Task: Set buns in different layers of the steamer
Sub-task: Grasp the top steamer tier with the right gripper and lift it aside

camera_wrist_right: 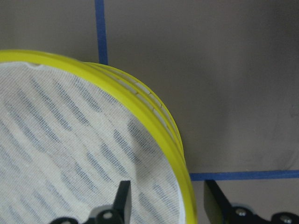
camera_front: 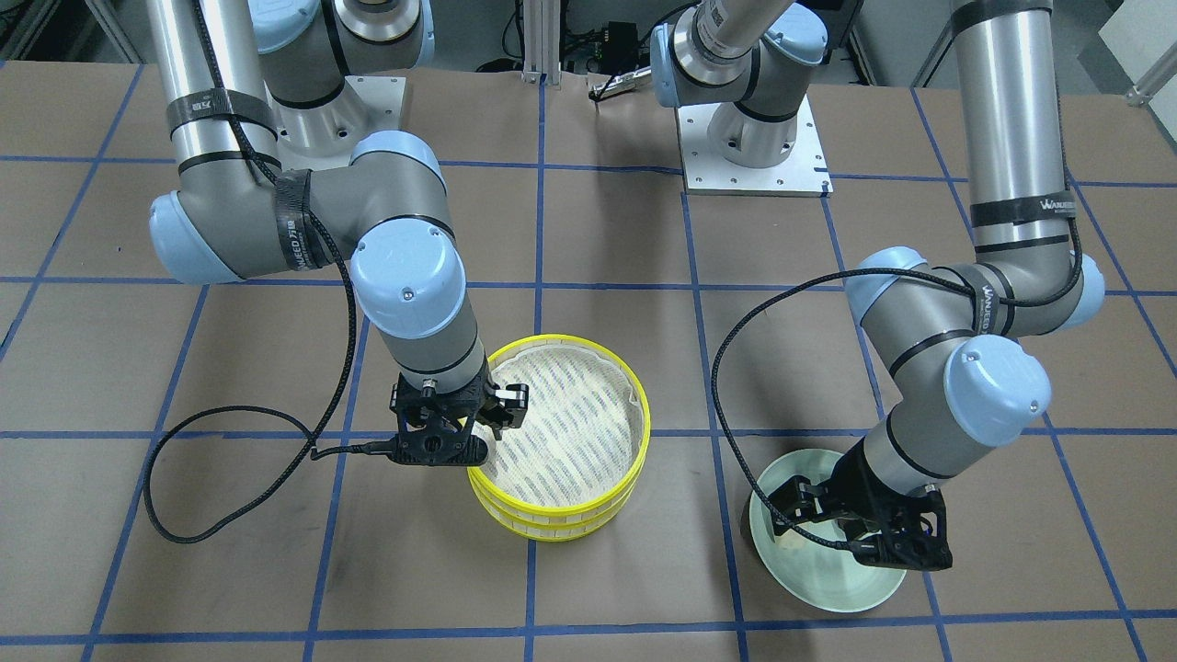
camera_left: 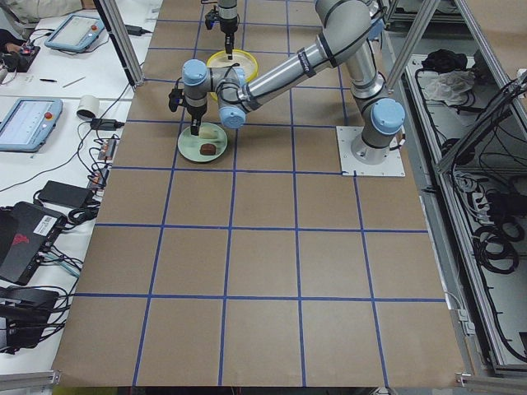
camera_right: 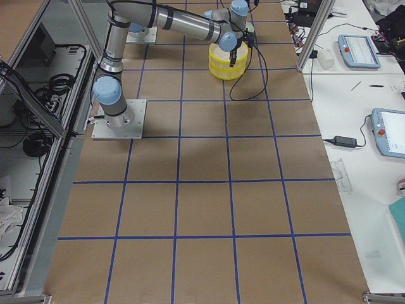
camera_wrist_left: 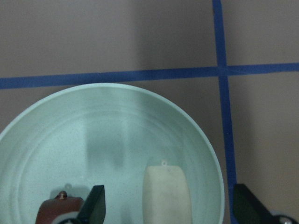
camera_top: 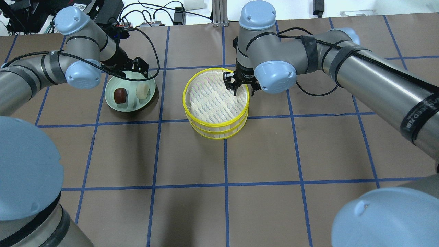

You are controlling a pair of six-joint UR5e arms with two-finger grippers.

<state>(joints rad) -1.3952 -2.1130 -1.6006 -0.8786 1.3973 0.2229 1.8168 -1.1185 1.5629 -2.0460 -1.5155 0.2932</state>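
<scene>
Two yellow-rimmed steamer layers sit stacked mid-table, the top layer point(camera_top: 205, 103) with its white mesh liner bare, the lower layer point(camera_top: 219, 133) under it. The cream-white bun point(camera_top: 142, 91) and the reddish-brown bun point(camera_top: 120, 95) lie on the pale green plate point(camera_top: 113, 103). My left gripper point(camera_top: 138, 69) hangs open over the plate's far side. In the left wrist view its fingers point(camera_wrist_left: 96, 205) stand either side of the cream bun point(camera_wrist_left: 166, 191), above it. My right gripper point(camera_top: 241, 90) is open, its jaws straddling the top layer's rim point(camera_wrist_right: 180, 177).
The brown table carries a blue tape grid point(camera_top: 157, 123). A black cable point(camera_front: 230, 460) loops from the right wrist onto the table beside the steamer. The arm bases point(camera_front: 749, 147) stand at the robot's edge.
</scene>
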